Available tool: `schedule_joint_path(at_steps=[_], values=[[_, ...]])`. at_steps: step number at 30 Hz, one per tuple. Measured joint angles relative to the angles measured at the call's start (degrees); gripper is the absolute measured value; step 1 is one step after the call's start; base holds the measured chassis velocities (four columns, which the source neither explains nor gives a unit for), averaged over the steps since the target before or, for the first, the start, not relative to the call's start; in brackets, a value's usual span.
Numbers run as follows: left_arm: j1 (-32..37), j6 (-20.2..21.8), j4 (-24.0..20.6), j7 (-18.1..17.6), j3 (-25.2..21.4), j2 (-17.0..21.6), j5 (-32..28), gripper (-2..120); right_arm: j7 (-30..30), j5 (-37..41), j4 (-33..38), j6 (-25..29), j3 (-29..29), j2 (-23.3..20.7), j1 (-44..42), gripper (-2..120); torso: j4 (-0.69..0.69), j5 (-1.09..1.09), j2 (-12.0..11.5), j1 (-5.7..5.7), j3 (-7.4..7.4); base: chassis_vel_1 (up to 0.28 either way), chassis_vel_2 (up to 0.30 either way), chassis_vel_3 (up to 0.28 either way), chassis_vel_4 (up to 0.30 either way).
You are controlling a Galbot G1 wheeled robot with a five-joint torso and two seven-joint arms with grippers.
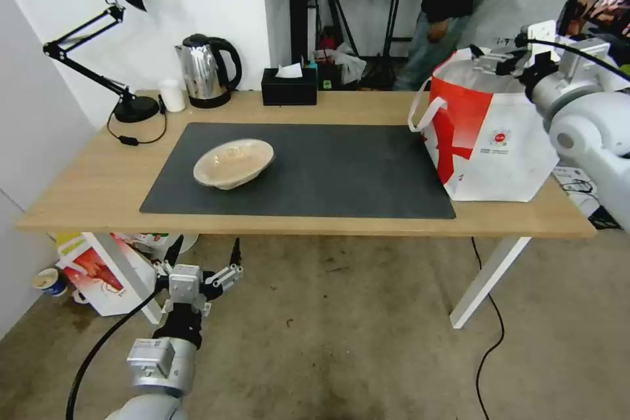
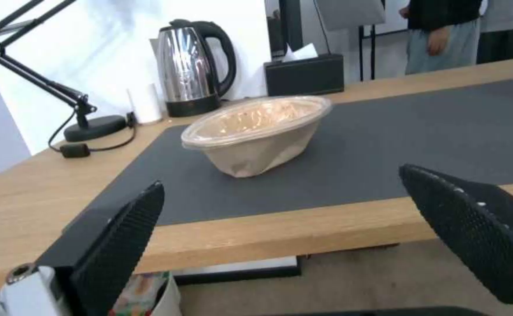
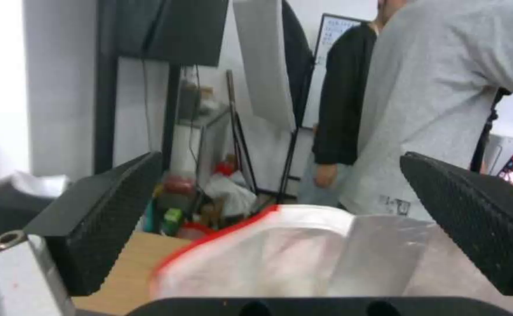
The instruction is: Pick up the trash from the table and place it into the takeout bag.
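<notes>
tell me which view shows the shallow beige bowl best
The left wrist view: the shallow beige bowl sits close and central on the dark grey mat, its side wall and rim plain. The head view shows it smaller, from above. The right wrist view faces the white takeout bag.

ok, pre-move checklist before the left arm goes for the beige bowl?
1. Left gripper open and empty: ok, in front of the table's front edge.
2. Shallow beige bowl reachable: ok, alone on the dark mat, nothing beside it.
3. Bowl upright: ok, it sits flat.
4. Takeout bag standing at the table's right end: ok.
5. Bag mouth free: not ok, right gripper is at its top, open.
6. Room left inside the bag: cannot tell.
</notes>
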Motion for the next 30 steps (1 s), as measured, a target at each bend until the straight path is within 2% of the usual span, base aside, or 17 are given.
schedule_joint_path(at_steps=[5,6,10,14,15,21,24,25,28,29,30], values=[[0.00,0.00,0.00,0.00,0.00,0.00,0.00,100,6.60,-1.30,9.83,0.10,2.95,4.15,-5.30,100,0.02,0.02,0.00,0.00,0.00,0.000,0.000,0.000,0.000],[0.00,0.00,0.00,0.00,0.00,0.00,0.00,100,6.60,-1.30,9.83,0.10,2.95,4.15,-5.30,100,0.02,0.02,0.00,0.00,0.00,0.000,0.000,0.000,0.000],[0.00,0.00,0.00,0.00,0.00,0.00,0.00,100,9.41,-3.61,18.82,0.46,5.26,5.69,-10.31,100,-0.01,0.00,0.00,0.00,0.00,0.000,0.000,0.000,0.000],[0.00,0.00,0.00,0.00,0.00,0.00,0.00,100,9.82,-4.83,20.94,1.23,5.89,5.66,-12.15,100,-0.01,0.01,0.00,0.00,0.00,0.000,0.000,0.000,0.000],[0.00,0.00,0.00,0.00,0.00,0.00,0.00,100,10.23,-6.37,22.87,1.99,6.97,5.54,-14.53,100,0.03,0.00,0.00,0.00,0.00,0.000,0.000,0.000,0.000],[0.00,0.00,0.00,0.00,0.00,-0.01,0.00,100,10.45,-9.42,26.28,3.24,10.39,5.91,-20.75,100,-0.01,0.02,0.00,0.00,0.00,0.000,0.000,0.000,0.000],[0.00,0.00,0.00,0.00,0.00,0.00,0.00,100,10.45,-12.64,30.73,3.88,16.53,8.08,-28.76,100,0.01,0.01,0.00,0.00,0.00,0.000,0.000,0.000,0.000],[0.00,0.00,0.00,0.00,0.00,0.00,0.00,100,10.45,-12.64,30.73,3.88,16.53,8.08,-28.76,100,0.01,0.01,0.00,0.00,0.00,0.000,0.000,0.000,0.000],[0.00,0.00,0.00,0.00,0.01,-0.01,0.00,100,8.82,-18.09,36.10,5.36,22.58,13.34,-41.19,100,-0.02,0.01,0.00,0.00,0.00,0.000,0.000,0.000,0.000],[0.00,0.00,0.00,0.00,0.01,-0.01,0.00,100,8.82,-18.09,36.10,5.36,22.58,13.34,-41.19,100,-0.02,0.01,0.00,0.00,0.00,0.000,0.000,0.000,0.000],[0.00,0.00,0.00,0.00,0.00,0.00,0.00,100,8.21,-20.46,36.55,6.17,23.20,15.27,-44.55,100,0.00,0.01,0.00,-0.01,0.00,0.000,0.000,0.000,0.000]])
